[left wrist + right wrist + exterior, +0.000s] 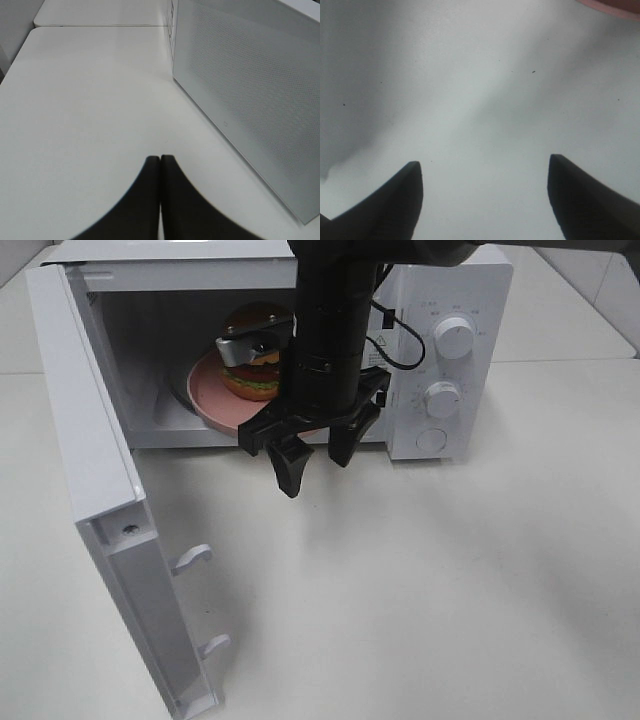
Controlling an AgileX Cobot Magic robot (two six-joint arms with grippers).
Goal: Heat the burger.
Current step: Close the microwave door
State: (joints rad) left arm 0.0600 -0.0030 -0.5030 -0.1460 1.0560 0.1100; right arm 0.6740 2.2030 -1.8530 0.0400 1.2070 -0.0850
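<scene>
The burger [252, 375] sits on a pink plate [212, 400] inside the open white microwave [455, 290], partly hidden behind my right arm. My right gripper [315, 468] hangs just in front of the microwave's opening, above the table, open with nothing between its fingers. In the right wrist view the right gripper [484, 164] shows two spread fingertips over bare table, with a sliver of the pink plate [612, 6] at the frame's edge. My left gripper [160, 159] is shut on nothing, held high over the table beside the microwave door's outer face [250, 100].
The microwave door [95, 450] stands swung wide open toward the front left, with two latch hooks [192, 558] on its edge. Two knobs [455, 338] and a button are on the panel at the right. White table [450, 570] surrounds everything.
</scene>
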